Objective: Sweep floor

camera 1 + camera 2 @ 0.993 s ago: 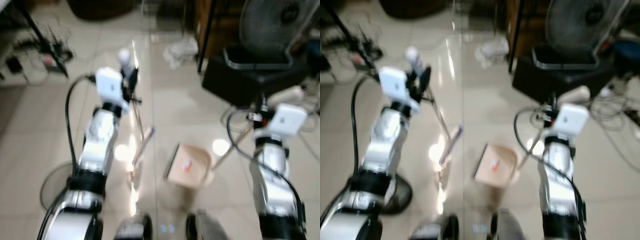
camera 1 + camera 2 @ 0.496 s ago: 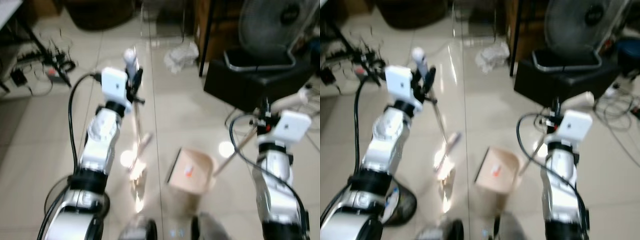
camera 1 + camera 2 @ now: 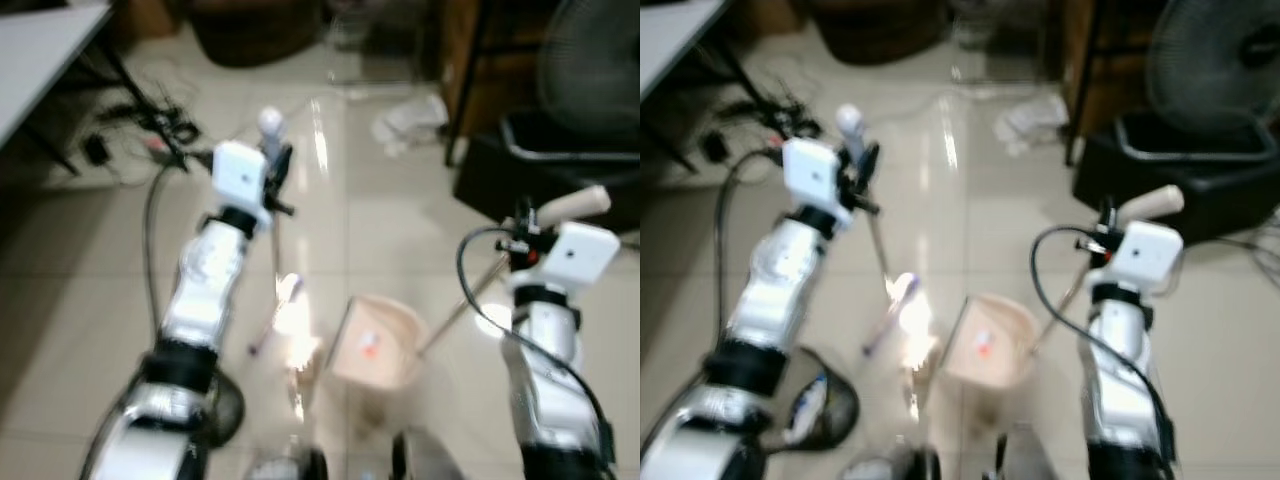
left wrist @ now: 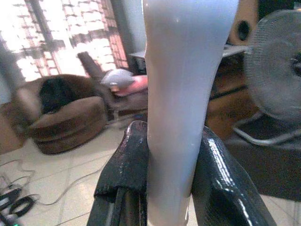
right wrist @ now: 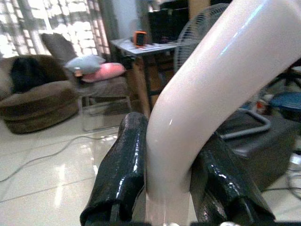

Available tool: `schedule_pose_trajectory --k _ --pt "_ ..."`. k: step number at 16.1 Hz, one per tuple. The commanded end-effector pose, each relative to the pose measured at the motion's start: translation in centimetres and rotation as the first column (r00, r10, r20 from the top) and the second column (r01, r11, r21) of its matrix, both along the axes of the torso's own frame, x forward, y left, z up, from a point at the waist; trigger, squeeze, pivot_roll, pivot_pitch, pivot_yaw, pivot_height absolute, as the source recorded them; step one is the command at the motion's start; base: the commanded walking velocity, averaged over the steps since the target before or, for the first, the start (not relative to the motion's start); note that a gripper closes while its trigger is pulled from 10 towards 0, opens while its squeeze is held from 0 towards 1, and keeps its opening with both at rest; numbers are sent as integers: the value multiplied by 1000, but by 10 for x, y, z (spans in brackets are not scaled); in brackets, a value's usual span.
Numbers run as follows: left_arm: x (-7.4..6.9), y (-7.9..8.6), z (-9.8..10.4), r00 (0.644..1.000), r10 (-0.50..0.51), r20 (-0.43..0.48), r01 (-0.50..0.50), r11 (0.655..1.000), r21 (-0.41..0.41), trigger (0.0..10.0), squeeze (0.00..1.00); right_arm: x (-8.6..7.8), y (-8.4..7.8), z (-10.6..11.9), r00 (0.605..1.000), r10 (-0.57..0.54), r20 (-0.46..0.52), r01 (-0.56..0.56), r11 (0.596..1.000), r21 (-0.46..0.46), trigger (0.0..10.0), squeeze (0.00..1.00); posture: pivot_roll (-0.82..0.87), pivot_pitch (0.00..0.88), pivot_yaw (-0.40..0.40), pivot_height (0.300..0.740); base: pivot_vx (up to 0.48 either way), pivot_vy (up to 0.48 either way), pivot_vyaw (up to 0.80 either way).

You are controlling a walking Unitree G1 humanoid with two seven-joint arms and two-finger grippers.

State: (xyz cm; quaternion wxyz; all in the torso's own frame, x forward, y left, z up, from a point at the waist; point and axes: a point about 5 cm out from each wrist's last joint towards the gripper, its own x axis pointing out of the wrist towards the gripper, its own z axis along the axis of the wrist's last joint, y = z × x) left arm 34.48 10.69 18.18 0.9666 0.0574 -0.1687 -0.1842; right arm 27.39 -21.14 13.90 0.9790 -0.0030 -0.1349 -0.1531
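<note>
Glossy beige floor tiles (image 3: 400, 220) lie under us. Our left gripper (image 4: 162, 174) pinches the white broom handle (image 4: 181, 94), its brush head (image 3: 285, 295) down on the tiles. Our right gripper (image 5: 164, 183) clamps the cream dustpan handle (image 5: 197, 108); the dustpan (image 3: 375, 345) sits just beside the brush, between our arms.

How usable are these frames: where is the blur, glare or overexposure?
Both eye views are motion-blurred, with white glare on the floor tiles beside the dustpan. Left wrist view: broom handle reasonably sharp, window blown out. Right wrist view: dustpan handle close and soft, bright highlights.
</note>
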Motion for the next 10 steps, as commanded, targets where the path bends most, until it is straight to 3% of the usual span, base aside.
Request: schedule_pose_trajectory --k 1,10 --pt "0 8 11 999 18 42 -18 1000 -6 10000 0 1 3 8 999 12 43 -12 1000 -7 10000 0 6 147 111 740 322 0 0" --pt "-2 3 3 1000 -26 -5 26 1000 -6 10000 0 1 0 9 999 14 42 -13 1000 -14 10000 0 1 161 132 740 0 0 0"
